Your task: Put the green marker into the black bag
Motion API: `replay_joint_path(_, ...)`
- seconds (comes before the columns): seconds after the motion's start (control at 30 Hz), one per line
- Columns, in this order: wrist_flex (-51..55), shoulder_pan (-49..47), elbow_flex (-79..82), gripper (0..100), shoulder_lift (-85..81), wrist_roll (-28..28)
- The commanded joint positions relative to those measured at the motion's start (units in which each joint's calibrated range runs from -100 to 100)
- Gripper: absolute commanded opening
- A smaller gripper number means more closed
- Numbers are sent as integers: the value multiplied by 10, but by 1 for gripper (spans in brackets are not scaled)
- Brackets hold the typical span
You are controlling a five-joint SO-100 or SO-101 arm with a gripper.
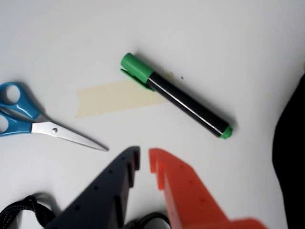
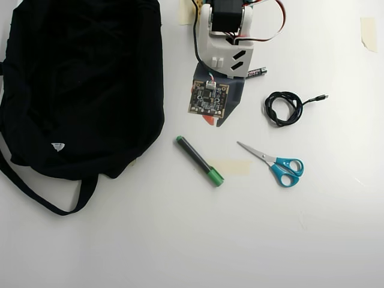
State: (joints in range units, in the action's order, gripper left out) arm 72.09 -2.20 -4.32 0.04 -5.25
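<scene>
The green marker lies flat on the white table, with its bright green cap at the upper left in the wrist view. In the overhead view the green marker rests just right of the black bag, cap toward the lower right. My gripper hovers short of the marker, its dark blue and orange fingers nearly together with nothing between them. From overhead, the gripper points down at the table a little above the marker. The black bag shows at the wrist view's right edge.
Blue-handled scissors lie right of the marker, also seen as scissors in the wrist view. A strip of beige tape sits between them. A coiled black cable and a small battery lie near the arm.
</scene>
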Motion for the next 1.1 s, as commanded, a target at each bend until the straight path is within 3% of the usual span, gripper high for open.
replay_joint_path(0.0,-3,-3,-9,2,-24,2)
replay_joint_path(0.43,5,3,3,2,-19,6)
replay_joint_path(0.57,5,3,33,2,-19,60)
replay_joint_path(1.07,-52,55,99,3,-17,162)
